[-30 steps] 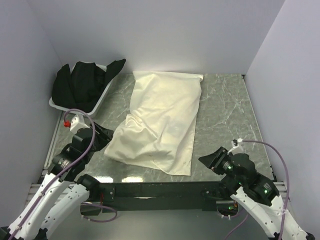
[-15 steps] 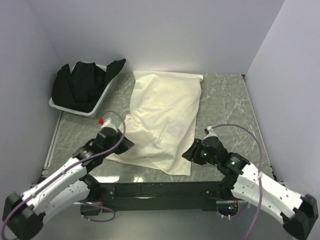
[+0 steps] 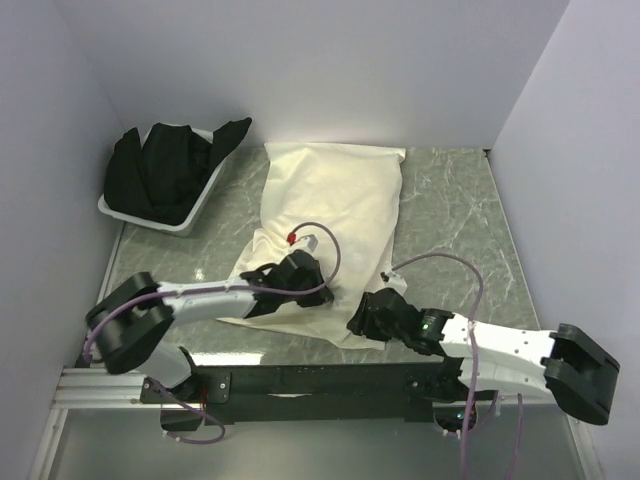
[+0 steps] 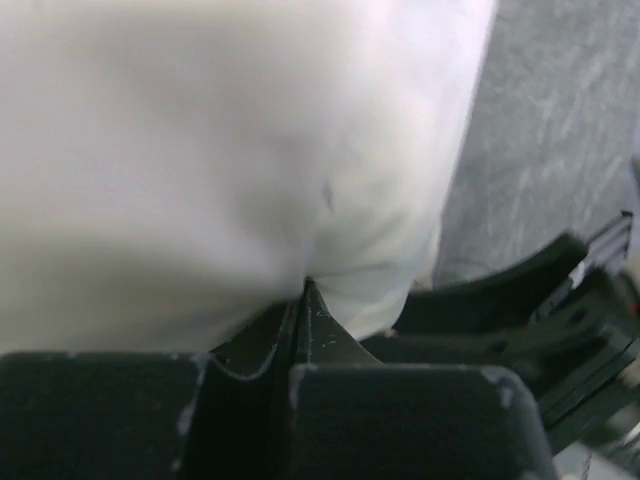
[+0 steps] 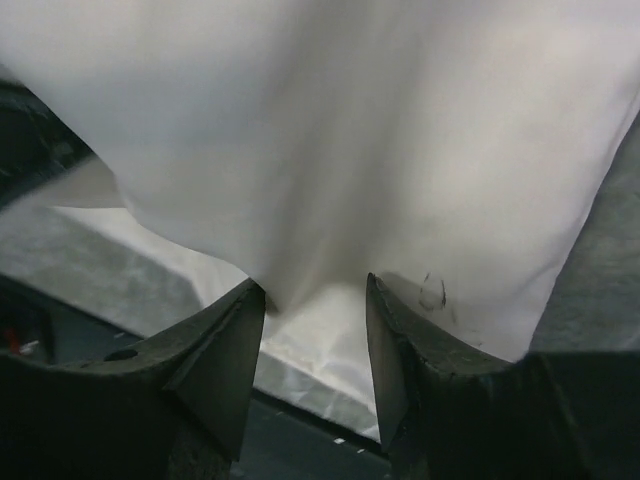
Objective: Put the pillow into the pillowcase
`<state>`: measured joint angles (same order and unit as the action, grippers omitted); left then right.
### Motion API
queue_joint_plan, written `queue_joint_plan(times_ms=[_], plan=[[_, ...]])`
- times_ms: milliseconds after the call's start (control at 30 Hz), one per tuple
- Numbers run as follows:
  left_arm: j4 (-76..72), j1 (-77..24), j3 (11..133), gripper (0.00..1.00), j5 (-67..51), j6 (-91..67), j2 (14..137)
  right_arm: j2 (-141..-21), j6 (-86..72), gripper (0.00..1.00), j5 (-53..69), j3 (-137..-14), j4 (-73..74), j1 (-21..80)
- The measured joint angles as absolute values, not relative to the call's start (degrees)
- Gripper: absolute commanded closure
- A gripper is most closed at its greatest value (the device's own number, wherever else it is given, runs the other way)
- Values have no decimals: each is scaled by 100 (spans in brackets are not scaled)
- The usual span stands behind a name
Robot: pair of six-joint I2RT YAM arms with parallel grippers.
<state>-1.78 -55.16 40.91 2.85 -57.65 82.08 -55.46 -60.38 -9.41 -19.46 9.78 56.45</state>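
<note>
In the middle of the top view, on the grey marbled table: the pillowcase, long axis from upper centre down to lower centre. Full and rounded in its upper part, flatter and wrinkled toward the lower left. Cannot tell the pillow apart from the cloth around it.

On the lower part of the pillowcase, a little left of centre: the left gripper, low on the cloth. In the left wrist view, fingers pressed together, with a fold of the cream cloth running into their tips.

At the lower right corner of the pillowcase: the right gripper. In the right wrist view, fingers apart, a hanging fold of the cloth reaching down between them, not clamped. A small dark mark on the cloth beside the right-hand finger.

In the upper left of the top view, well apart from both grippers: a white tray with a bundled black cloth in it, one part over the rim.
</note>
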Motion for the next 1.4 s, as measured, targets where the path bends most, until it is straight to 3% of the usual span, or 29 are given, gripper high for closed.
queue_joint_plan(times_ms=[200,500,633,1033,1167,1400], plan=[[-526,-5354,4768,93,161,-5793,9332,-5885,-6407,47,-1142,-1673,388,5830],[-1225,-4980,4480,74,-255,-5996,9511,-5063,-7050,50,-1308,-961,54,5837],[-1662,-4930,4230,60,-405,-6073,9485,-4517,-7234,49,-1328,-834,497,5841],[-2239,-4801,3070,43,-301,-6106,8495,-2628,-7177,48,-1863,-1385,3192,5852],[-1758,-4733,2840,38,-82,-6104,7791,-2886,-6921,48,-1927,-1756,3420,5852],[-1081,-4722,2902,35,97,-6042,7328,-4831,-6602,47,-2145,-2484,3083,6396]])
